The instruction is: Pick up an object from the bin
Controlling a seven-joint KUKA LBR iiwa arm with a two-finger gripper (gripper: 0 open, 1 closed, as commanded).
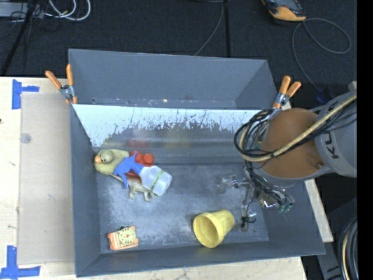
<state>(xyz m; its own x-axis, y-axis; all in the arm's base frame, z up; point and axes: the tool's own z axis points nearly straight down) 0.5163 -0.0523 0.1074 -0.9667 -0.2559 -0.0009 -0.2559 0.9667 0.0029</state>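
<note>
My gripper (252, 204) hangs low over the right part of the bin floor, under the arm's orange cover. Just to its left, close by, a yellow plastic cup (213, 228) lies on its side with its mouth towards the bin's lower left. Whether the gripper touches the cup cannot be seen, and nothing shows as held.
A small heap lies at the left of the bin: a yellow-green toy (109, 160), a blue piece (126, 168), a red piece (144, 158), a clear plastic container (156, 179) and a tan toy figure (139, 189). An orange flat toy (123, 238) lies near the front left corner.
</note>
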